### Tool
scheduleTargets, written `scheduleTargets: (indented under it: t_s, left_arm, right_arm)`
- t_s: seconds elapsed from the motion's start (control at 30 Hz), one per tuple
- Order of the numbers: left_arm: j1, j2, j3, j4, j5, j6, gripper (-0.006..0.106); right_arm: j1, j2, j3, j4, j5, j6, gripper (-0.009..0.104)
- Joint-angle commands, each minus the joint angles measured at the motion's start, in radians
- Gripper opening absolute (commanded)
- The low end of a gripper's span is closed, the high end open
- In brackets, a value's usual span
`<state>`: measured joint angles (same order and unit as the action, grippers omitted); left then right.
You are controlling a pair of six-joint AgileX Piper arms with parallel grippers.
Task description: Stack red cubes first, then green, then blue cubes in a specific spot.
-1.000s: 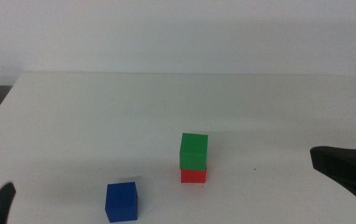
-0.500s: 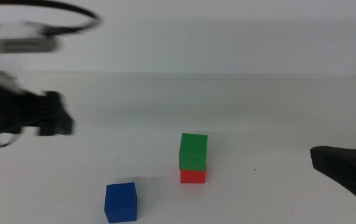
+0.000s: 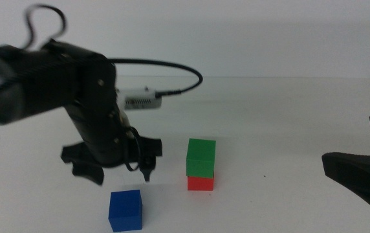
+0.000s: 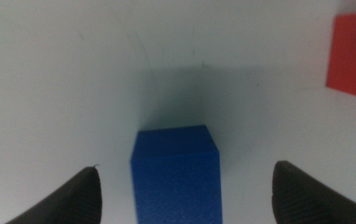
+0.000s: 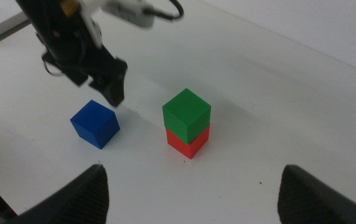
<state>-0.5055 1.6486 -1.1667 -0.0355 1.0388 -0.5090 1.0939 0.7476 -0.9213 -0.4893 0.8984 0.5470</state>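
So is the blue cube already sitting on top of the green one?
No, the blue cube lies alone on the table, apart from the green cube stacked on the red cube.

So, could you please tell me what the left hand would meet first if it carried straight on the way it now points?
Most likely the blue cube: the left hand hangs open above it, the cube centred between its jaws. Height is hard to judge.

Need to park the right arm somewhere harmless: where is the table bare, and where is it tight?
Bare: the white table between the green cube on the red cube and the waiting right gripper, and the far side. Tight: the open left gripper hovers over the blue cube, beside the stack.
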Motion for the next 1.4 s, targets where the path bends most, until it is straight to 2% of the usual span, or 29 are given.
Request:
scheduleTargets:
  t_s: [0.0,0.23,0.47,0.6,0.7,0.87,0.93,1.1,1.2,1.3,1.37]
  left_arm:
    - [-0.004,0.030,0.006,-0.034,-0.008,-0.028,0.094]
    - [-0.004,0.046,0.141,-0.097,-0.165,-0.056,0.094]
    - [-0.004,0.085,0.209,-0.107,-0.246,-0.051,0.093]
    - [-0.004,0.091,0.219,-0.115,-0.259,-0.032,0.085]
    - [-0.004,0.065,0.215,-0.115,-0.246,-0.030,0.066]
    - [-0.004,-0.057,0.200,-0.144,-0.189,-0.065,0.011]
    - [-0.004,-0.104,0.153,-0.146,-0.140,-0.075,-0.002]
    - [-0.036,-0.097,-0.117,-0.106,0.075,-0.067,-0.001]
    - [-0.103,-0.022,-0.293,-0.015,0.182,-0.085,0.001]
    - [-0.172,0.073,-0.439,0.087,0.182,-0.091,0.002]
    - [-0.195,0.122,-0.497,0.087,0.182,-0.093,0.003]
  right_arm:
    - [0.001,-0.002,0.004,-0.006,-0.009,-0.003,0.093]
    - [0.001,-0.002,0.004,-0.006,-0.009,-0.003,0.093]
    - [0.001,-0.002,0.004,-0.006,-0.009,-0.003,0.093]
    - [0.001,-0.002,0.004,-0.006,-0.009,-0.003,0.093]
    - [0.001,-0.002,0.004,-0.006,-0.009,-0.003,0.093]
    - [0.001,-0.002,0.004,-0.006,-0.009,-0.003,0.093]
    - [0.001,-0.002,0.004,-0.006,-0.009,-0.003,0.093]
    - [0.001,-0.002,0.004,-0.006,-0.009,-0.003,0.093]
    - [0.001,-0.002,0.004,-0.006,-0.009,-0.003,0.093]
    - [0.001,-0.002,0.004,-0.006,-0.009,-0.003,0.093]
    - [0.001,-0.002,0.004,-0.006,-0.011,-0.003,0.093]
